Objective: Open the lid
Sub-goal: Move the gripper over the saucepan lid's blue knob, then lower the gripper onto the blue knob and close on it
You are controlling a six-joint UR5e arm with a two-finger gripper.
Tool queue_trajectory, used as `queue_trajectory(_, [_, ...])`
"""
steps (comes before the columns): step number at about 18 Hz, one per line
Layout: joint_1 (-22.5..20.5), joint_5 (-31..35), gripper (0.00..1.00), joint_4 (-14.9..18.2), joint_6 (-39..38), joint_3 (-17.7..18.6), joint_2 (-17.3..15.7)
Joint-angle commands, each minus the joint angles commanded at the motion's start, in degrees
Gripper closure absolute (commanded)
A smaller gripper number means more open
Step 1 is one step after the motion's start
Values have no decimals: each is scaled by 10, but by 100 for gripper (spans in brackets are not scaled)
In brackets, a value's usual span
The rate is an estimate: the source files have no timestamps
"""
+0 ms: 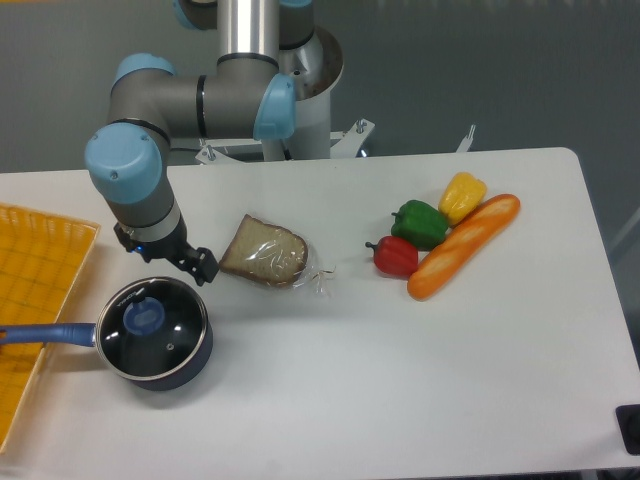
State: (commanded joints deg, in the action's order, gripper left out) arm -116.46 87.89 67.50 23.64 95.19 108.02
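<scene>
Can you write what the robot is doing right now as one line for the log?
phase: approach | gripper: near pot rim, holding nothing | lid: on saucepan, untouched

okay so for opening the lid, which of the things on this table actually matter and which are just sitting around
Belongs to the job:
the lid, sitting on the saucepan
the blue knob at its centre
the gripper, beside the pan, not yet on the knob

Just lying about:
wrapped bread slice
red pepper, green pepper, yellow pepper
baguette
yellow tray
</scene>
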Motion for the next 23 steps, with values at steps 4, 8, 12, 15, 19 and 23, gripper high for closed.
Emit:
queue_trajectory(4, [14,0,0,0,-13,-8,11])
queue_trajectory(8, [25,0,0,0,-29,-25,28])
queue_trajectory(12, [33,0,0,0,-42,-48,46])
queue_trajectory(15, [34,0,0,0,-49,-59,53])
queue_trajectory(19, [34,0,0,-3,-49,-62,55])
queue_trajectory(23, [34,0,0,-14,-50,-62,63])
